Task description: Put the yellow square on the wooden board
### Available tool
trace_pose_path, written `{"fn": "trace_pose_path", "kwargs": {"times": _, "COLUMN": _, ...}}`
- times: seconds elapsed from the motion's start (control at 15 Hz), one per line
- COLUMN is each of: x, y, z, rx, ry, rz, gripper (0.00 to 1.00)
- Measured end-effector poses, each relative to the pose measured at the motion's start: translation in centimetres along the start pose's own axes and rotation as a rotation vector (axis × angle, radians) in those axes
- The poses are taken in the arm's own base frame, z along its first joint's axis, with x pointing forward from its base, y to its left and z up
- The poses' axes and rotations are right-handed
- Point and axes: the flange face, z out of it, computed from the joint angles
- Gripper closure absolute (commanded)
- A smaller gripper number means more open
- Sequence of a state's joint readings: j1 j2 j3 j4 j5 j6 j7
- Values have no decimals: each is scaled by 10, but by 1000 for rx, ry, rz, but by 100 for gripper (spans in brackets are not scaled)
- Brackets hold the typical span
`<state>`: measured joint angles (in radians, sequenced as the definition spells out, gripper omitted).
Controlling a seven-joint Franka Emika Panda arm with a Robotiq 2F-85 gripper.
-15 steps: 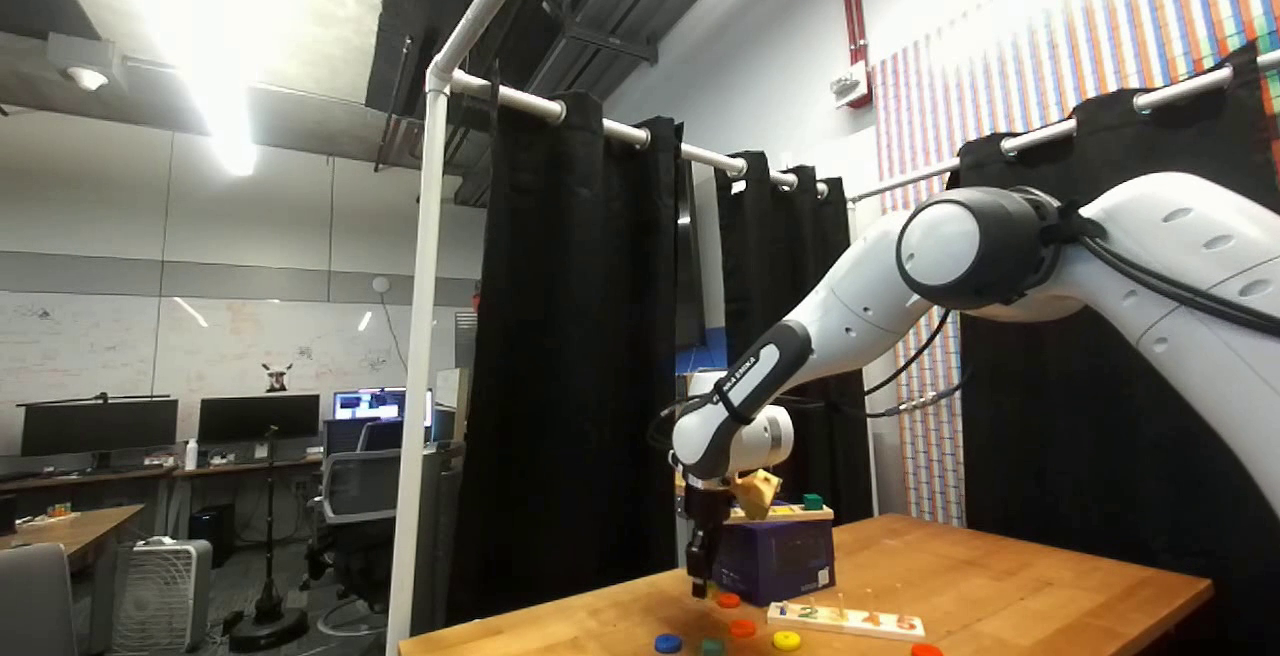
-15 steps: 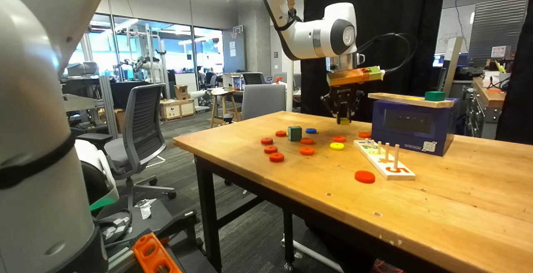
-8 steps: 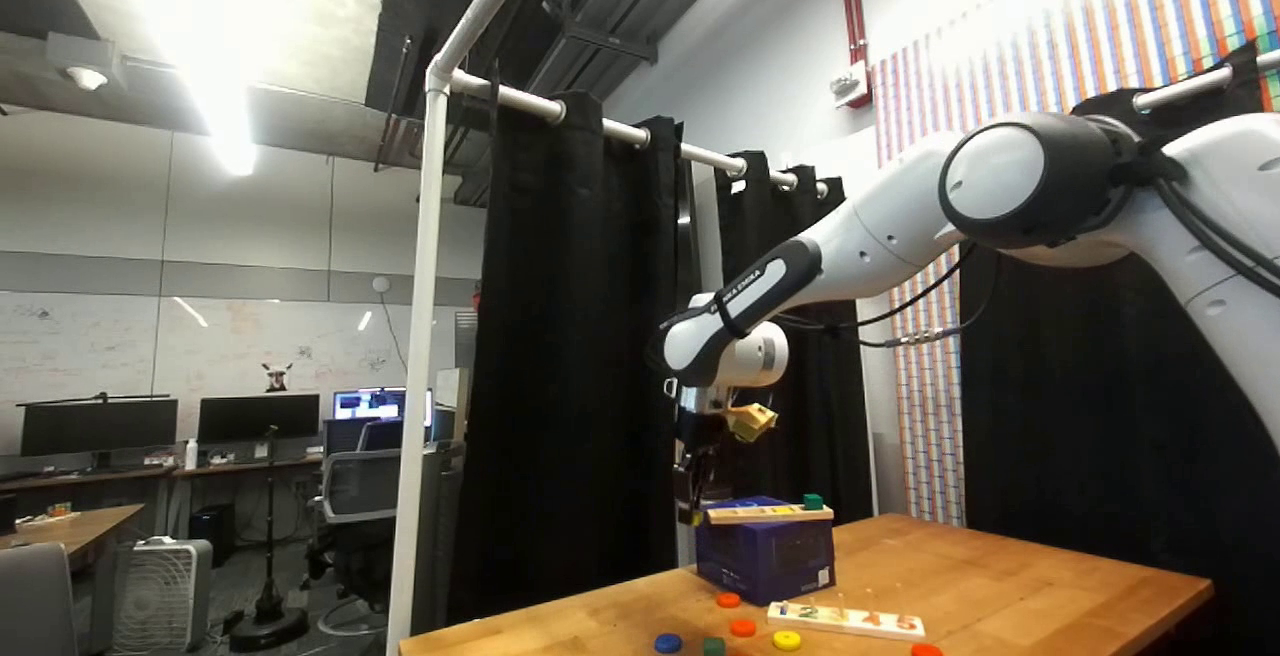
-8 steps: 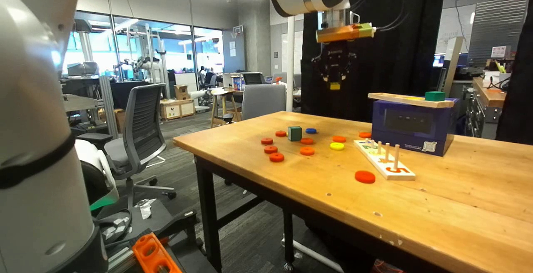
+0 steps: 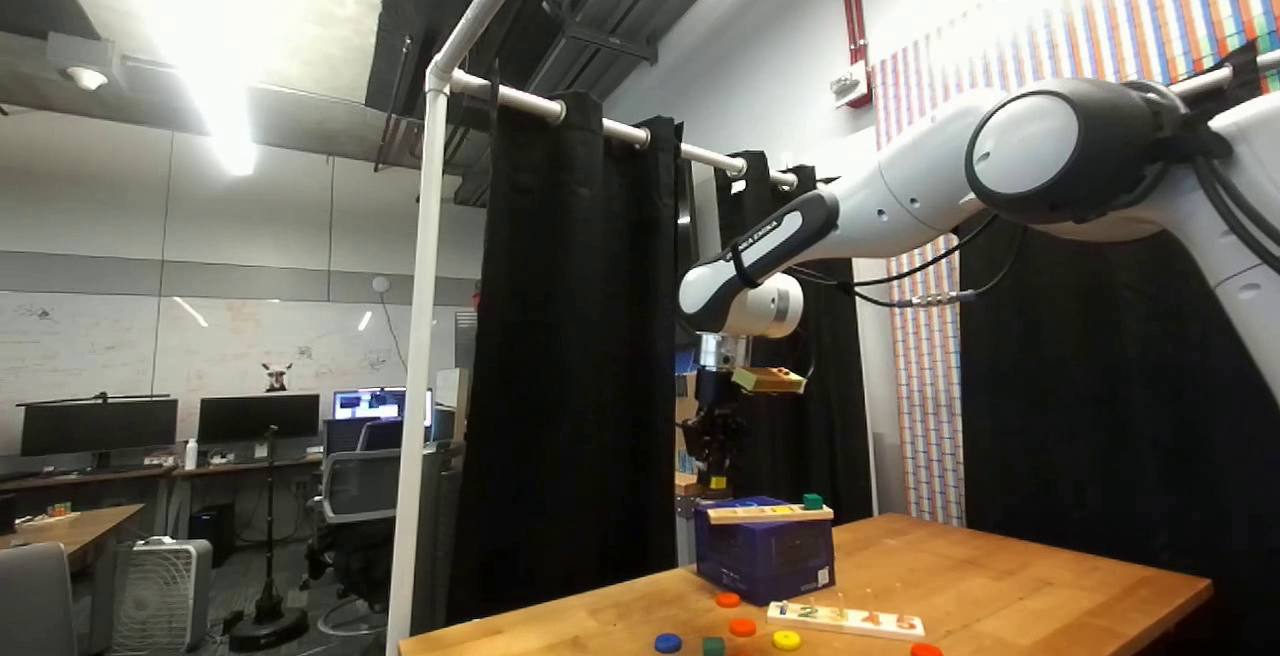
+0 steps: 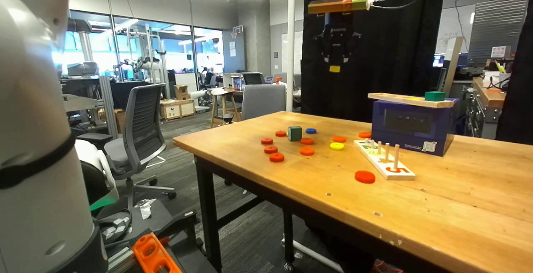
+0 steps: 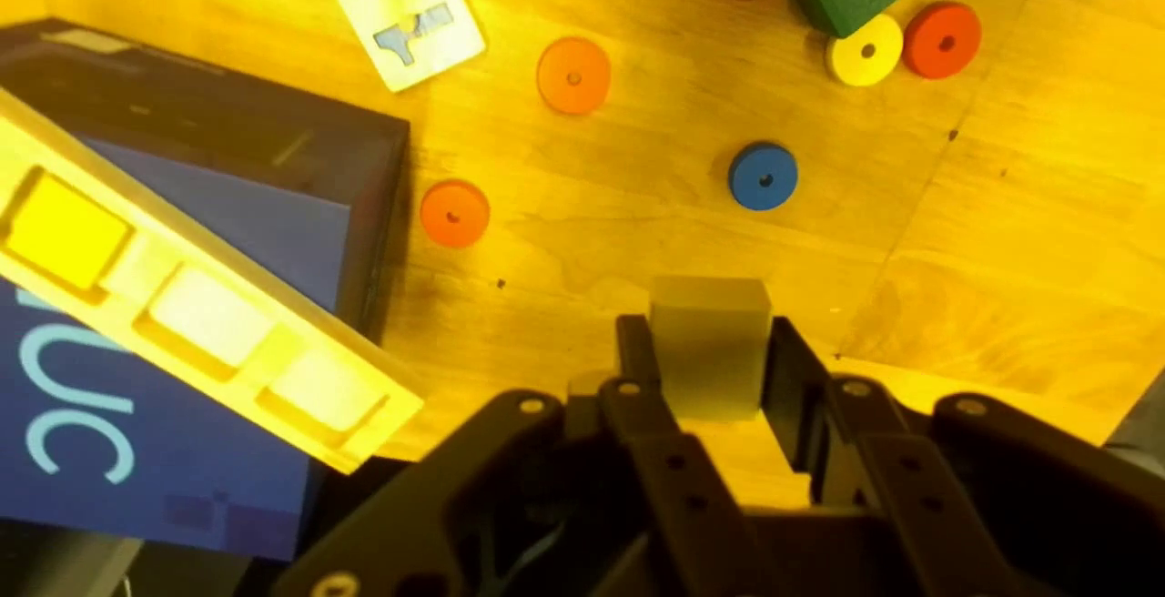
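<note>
My gripper (image 7: 710, 356) is shut on a yellow square block (image 7: 710, 347), with a finger on each side. In an exterior view the block (image 6: 334, 69) shows below the fingertips, held well above the table. The wooden board (image 7: 273, 308) lies across the top of a dark blue box. It has a row of square recesses; one holds a yellow square (image 7: 68, 231), two nearer its end look unfilled. In an exterior view a green block (image 6: 434, 96) sits on the board's far end. The held block (image 5: 718, 483) is higher than the board (image 5: 740, 516), by its left end there.
The blue box (image 6: 412, 123) stands on the wooden table (image 6: 258, 181). A pegged number board (image 6: 385, 162) lies beside it. Several red and orange discs (image 6: 307, 151), a yellow disc (image 6: 337, 146), a blue disc (image 7: 763, 177) and a dark green block (image 6: 295, 133) lie on the table.
My gripper has risen from close above the table with the yellow block held. In the last half second it has turned somewhat and moved closer over the board's end. The table objects stay put.
</note>
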<state>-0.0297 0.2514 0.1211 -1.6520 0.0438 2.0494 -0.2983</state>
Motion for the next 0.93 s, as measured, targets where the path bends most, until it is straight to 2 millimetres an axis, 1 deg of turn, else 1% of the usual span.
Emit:
{"fn": "trace_pose_path", "kwargs": {"times": 0.2, "x": 1, "y": 14, "z": 10, "rx": 4, "ry": -28, "rz": 161, "gripper": 91}}
{"fn": "trace_pose_path", "kwargs": {"times": 0.47, "x": 13, "y": 30, "z": 25, "rx": 6, "ry": -37, "rz": 377, "gripper": 91}}
{"fn": "trace_pose_path", "kwargs": {"times": 0.67, "x": 21, "y": 45, "z": 28, "rx": 7, "ry": -24, "rz": 533, "gripper": 91}}
{"fn": "trace_pose_path", "kwargs": {"times": 0.93, "x": 23, "y": 68, "z": 29, "rx": 0, "ry": -11, "rz": 692, "gripper": 91}}
